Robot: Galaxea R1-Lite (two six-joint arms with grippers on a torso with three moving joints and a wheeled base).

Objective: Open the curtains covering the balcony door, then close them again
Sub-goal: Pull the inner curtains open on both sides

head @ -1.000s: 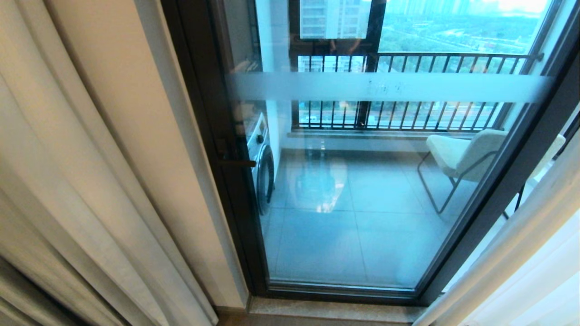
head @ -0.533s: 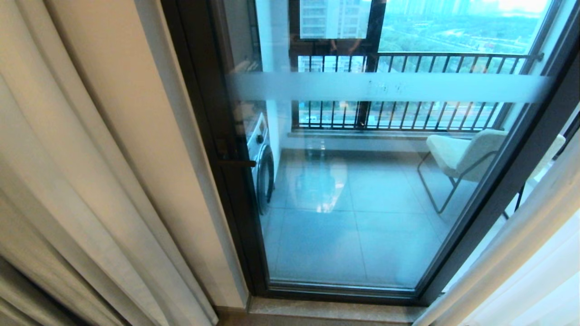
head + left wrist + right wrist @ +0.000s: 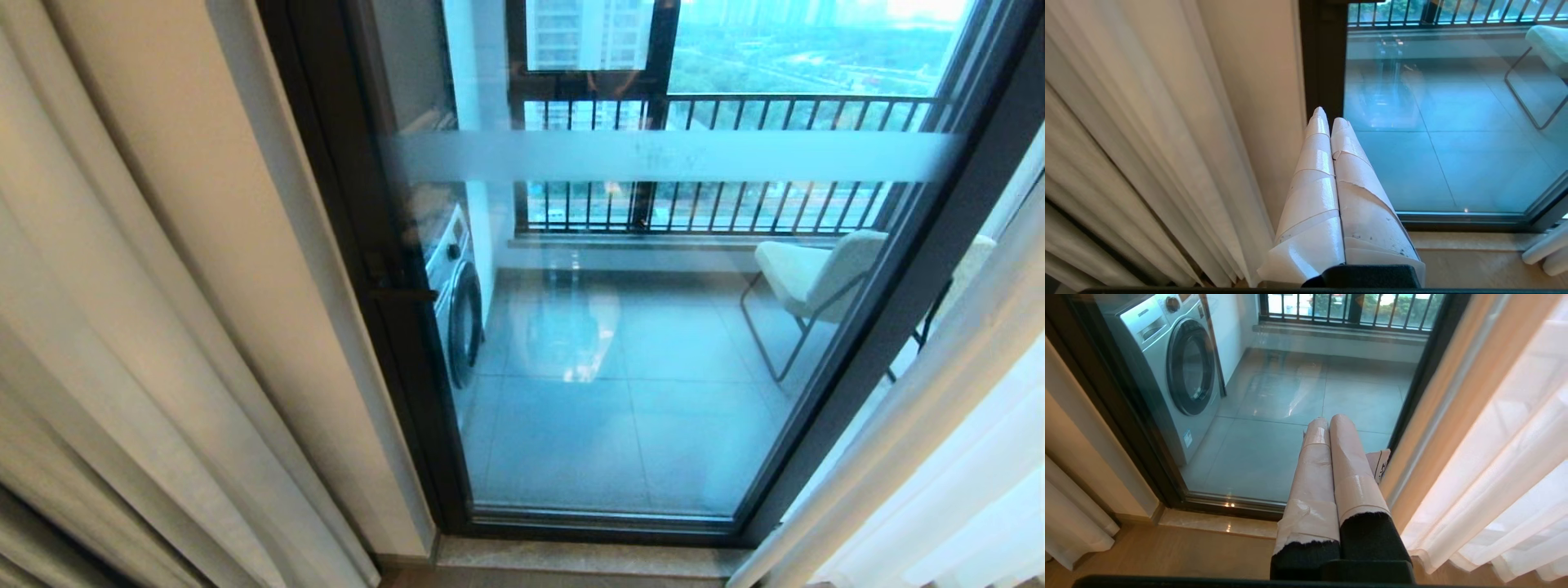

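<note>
You see a tiled balcony floor (image 3: 629,425), washing machine (image 3: 1175,367), pale chair (image 3: 808,273), black railing (image 3: 735,163) and daylit greenery beyond.

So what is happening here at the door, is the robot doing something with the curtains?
At this moment nothing is being handled. The curtains are drawn apart to both sides, so the balcony door is uncovered, with a washing machine and a chair visible behind the glass. The left pincer and the right pincer are both shut, empty, and point toward the door without touching any fabric.
</note>
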